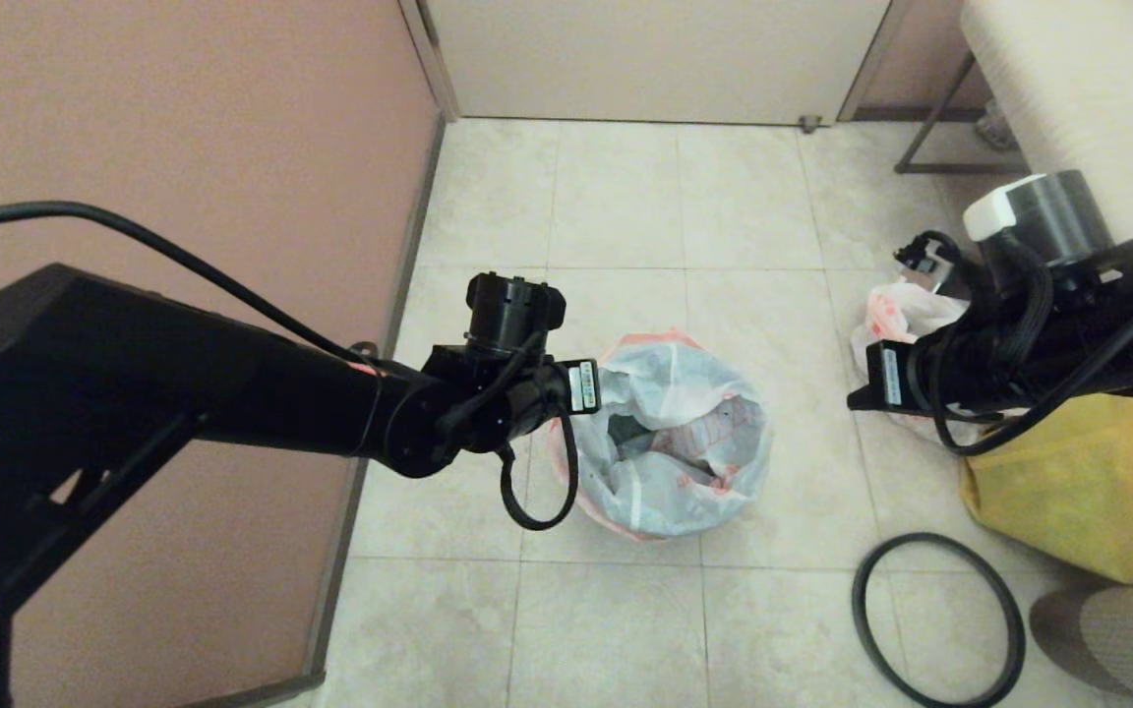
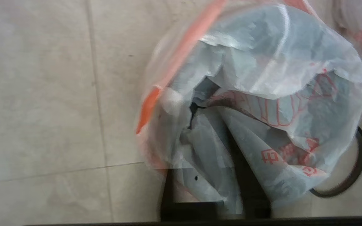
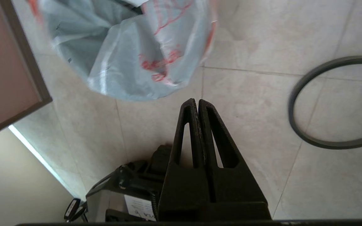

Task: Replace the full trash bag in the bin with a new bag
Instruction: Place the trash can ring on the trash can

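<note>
Left hand (image 2: pixel 214 191) pinched on new bag (image 2: pixel 262 94), right hand (image 3: pixel 198 103) closed, empty

Before me lies a pale tiled floor (image 1: pixel 626 206); a pinkish wall (image 1: pixel 183 118) on my left; a yellow bag (image 1: pixel 1078 482) slumped on my right.

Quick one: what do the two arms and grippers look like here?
Both arms are matte black with loose black cables looping off the wrists. The left arm and the right arm each carry a small white label. The right gripper has black wedge-shaped fingers with slotted cutouts. A grey cylinder with a white cap sits on the right arm.
</note>
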`<state>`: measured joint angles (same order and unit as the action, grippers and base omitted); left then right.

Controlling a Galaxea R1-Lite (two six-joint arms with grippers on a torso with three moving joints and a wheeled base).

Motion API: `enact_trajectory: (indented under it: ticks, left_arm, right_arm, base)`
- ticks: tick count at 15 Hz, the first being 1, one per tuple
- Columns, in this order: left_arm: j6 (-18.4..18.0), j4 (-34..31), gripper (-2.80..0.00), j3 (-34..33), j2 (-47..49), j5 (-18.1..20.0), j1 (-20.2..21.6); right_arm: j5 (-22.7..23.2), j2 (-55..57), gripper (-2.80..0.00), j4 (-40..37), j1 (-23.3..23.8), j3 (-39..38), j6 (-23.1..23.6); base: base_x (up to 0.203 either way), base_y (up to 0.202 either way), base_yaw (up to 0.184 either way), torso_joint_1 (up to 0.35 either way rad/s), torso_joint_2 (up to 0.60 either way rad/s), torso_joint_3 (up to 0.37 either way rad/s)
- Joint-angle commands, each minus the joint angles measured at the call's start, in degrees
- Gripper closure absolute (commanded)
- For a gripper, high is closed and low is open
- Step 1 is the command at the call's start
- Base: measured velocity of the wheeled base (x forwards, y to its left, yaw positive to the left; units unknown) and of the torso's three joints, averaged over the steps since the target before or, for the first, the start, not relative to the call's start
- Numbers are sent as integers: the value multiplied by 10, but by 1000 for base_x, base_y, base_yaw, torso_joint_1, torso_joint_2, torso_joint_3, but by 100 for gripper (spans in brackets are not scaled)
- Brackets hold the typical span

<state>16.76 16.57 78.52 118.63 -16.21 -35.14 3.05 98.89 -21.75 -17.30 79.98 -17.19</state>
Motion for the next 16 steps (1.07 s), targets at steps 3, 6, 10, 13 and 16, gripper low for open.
enact_trajectory:
  ticks: [3,6,10,13,16]
  left_arm:
    - [2,0,0,33,59,4,16]
    - [3,1,0,72,106,4,35]
    - [6,1,0,93,132,1,46]
    - [7,2,0,93,132,3,46]
    - [20,2,0,92,122,0,44]
  right_arm:
    - [0,7,0,1,-5,-4,-2]
    - [0,8,0,31,-5,-24,-3]
    - [0,6,0,58,-1,-39,-3]
    - [1,5,0,58,1,-40,-4]
    - [1,4,0,61,3,-49,-4]
  base:
    - [0,0,0,0,0,0]
    - [0,0,0,0,0,0]
    - [0,0,0,0,0,0]
    - [0,0,0,0,0,0]
    - [0,0,0,0,0,0]
